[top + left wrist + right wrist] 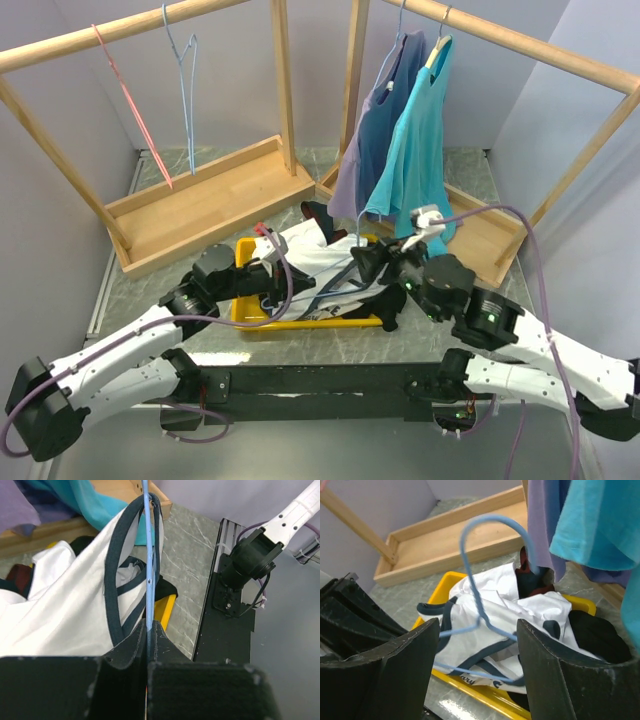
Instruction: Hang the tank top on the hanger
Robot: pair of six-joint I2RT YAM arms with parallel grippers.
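The tank top [65,605] is white and sleeveless, edged in navy at the neck and armholes, and most of it lies crumpled in the yellow tray [439,591] just ahead of both my claws. My left claw [148,660] is clamped together on the thin light-blue wire of the hanger [148,580], which runs straight out from between the pads. One navy-trimmed strap of the tank top is looped over that wire just beyond my fingertips, and the white body falls away to the left of the claw. The trim comes down right against my left pad; I cannot tell whether any cloth is pinched in with the wire. My right claw [477,625] stands wide apart and grips nothing — through its gap I see the hanger's hook curling up just past the fingertips, with the tank top spread beneath it. Beyond the hook lies a dark garment with red trim [530,575], and a turquoise T-shirt [600,525] hangs up and to the right.
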